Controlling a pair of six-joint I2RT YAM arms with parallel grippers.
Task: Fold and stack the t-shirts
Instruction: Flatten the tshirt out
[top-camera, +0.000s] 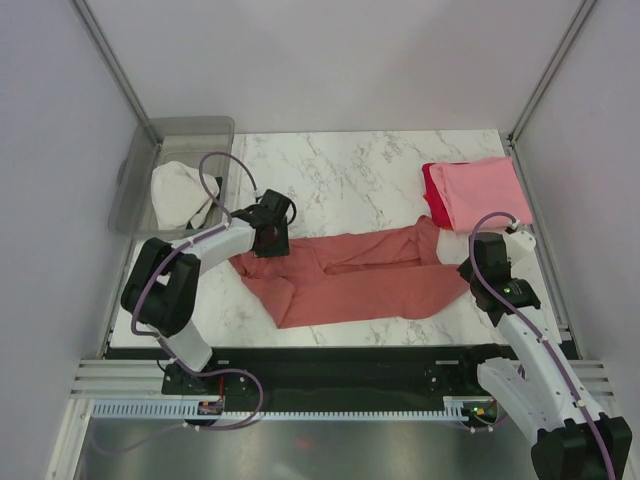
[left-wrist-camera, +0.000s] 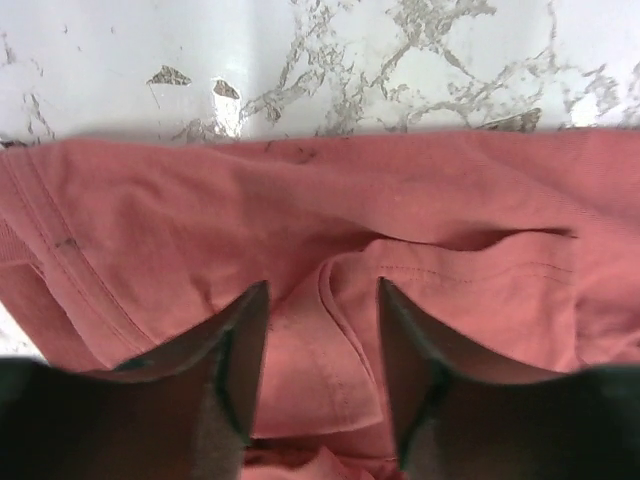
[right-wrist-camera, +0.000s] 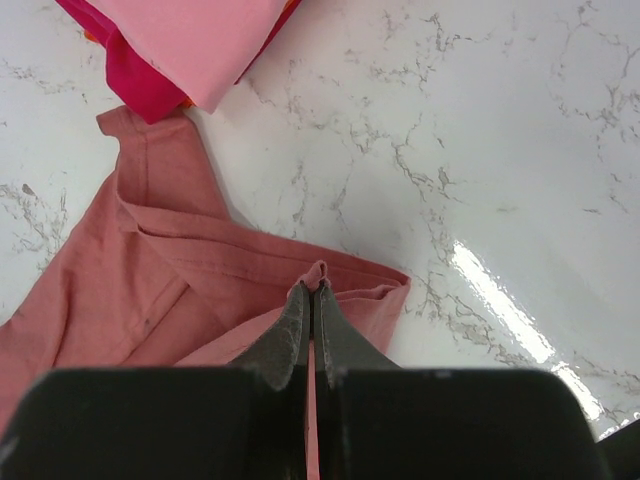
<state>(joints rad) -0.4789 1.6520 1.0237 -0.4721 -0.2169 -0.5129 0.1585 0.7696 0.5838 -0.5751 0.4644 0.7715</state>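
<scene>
1. The salmon shirt (top-camera: 350, 275) is lying crumpled in a long band across the near half of the tabletop (top-camera: 350, 170), running from left of the middle almost to the right edge.
2. The left fingers (left-wrist-camera: 235, 370) are standing apart, released, just over the shirt's left end. A folded, stitched hem is showing in the gap between them (nothing is being gripped there).
3. In the left wrist view, the shirt's far edge is running straight along bare marble.
4. The right fingers (right-wrist-camera: 295, 335) are clenched tight, pinching a small raised fold at the shirt's right end, near the right edge of the tabletop.
5. A thin strip of salmon cloth is showing between the closed fingers in the right wrist view.
6. One sleeve of the salmon shirt is reaching up toward the stack in the far right corner, its tip lying just beside the stack.
7. In that corner the pink shirt (top-camera: 480, 190) is lying folded on top of the red shirt (top-camera: 432, 190), the red one peeking out along the left side.
8. A clear bin (top-camera: 175, 130) is sitting off the far left corner, holding a white cloth (top-camera: 180, 192).
</scene>
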